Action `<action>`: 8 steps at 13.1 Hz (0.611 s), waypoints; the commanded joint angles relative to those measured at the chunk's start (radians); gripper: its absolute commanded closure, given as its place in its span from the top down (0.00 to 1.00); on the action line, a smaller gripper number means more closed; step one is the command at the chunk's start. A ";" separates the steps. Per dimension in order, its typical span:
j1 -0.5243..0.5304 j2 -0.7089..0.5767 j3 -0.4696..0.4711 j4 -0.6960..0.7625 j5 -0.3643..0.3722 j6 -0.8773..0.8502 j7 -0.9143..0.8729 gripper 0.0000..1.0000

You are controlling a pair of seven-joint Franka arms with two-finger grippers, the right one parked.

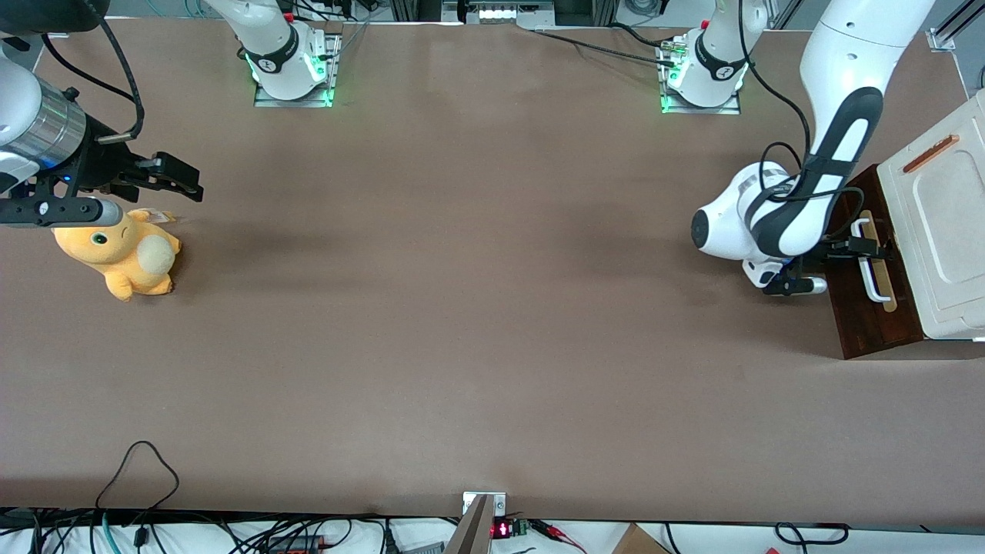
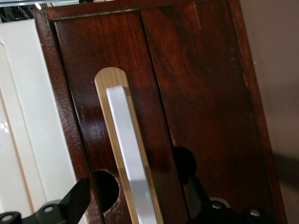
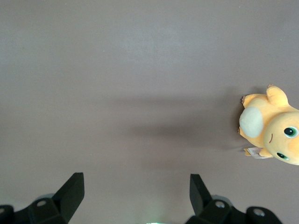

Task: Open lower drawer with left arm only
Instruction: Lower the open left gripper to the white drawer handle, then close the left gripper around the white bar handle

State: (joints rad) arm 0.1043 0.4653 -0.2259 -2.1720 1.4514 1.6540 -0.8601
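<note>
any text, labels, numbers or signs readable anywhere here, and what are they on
None can be read.
The red display at the table edge nearest the front camera shows lit marks too small to read.
The tag on the plush toy is too blurred to read.
The lower drawer and its handle, which the open gripper straddles, carry no text.

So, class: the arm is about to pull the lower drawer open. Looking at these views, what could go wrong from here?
1. The left arm's gripper straddles the white bar handle with its fingers open. Pulling before closing would likely slip off.
2. The gripper sits near the middle of the handle, but the lower drawer might still rack and jam.
3. The cabinet seems to stand loose on the table; it might slide instead.
</note>
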 commanded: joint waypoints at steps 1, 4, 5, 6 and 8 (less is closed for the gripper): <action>0.000 0.006 0.003 0.011 0.024 0.003 -0.020 0.93; -0.008 0.004 0.005 -0.014 0.053 -0.039 -0.071 0.89; -0.011 0.007 0.005 -0.038 0.079 -0.060 -0.132 0.88; -0.012 0.018 0.003 -0.064 0.128 -0.078 -0.195 0.88; -0.014 0.027 0.003 -0.069 0.144 -0.083 -0.218 0.91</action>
State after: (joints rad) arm 0.0993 0.4792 -0.2224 -2.2274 1.5570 1.5972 -1.0298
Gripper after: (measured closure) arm 0.101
